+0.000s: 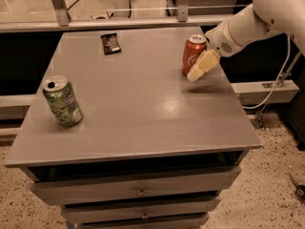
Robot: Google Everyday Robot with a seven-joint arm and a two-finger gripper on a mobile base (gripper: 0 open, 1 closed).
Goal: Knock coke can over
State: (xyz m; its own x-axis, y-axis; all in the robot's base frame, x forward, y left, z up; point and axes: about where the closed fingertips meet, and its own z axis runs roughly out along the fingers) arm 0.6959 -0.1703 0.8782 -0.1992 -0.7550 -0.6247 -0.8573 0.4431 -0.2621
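Coke can (pixel 193 55) is seen upright on the grey table (pixel 143 113), at approx. 1 o'clock of the tabletop, near the far right corner. Its silver top is turned up and the white lettering is shown on the red side.

Gripper (pixel 202 66), cream in colour, is found at approx. 4 o'clock of the can, low against the can's right side. It is pointed down and to the left, w/ its tip just above the tabletop. Whether contact w/ the can is made cannot be told, and whether the gripper is apart or together cannot be told either. The white arm (pixel 257 18) is stretched in from 2 o'clock, over the right edge of the table.

A small black packet (pixel 111 43) is laid flat at approx. 11 o'clock of the tabletop, well apart from the coke can. A green can (pixel 62 101) w/ dented body is stood at approx. 8 o'clock, near the left edge, its open top up.

Drawers (pixel 138 187) are seen under the tabletop, at the front.
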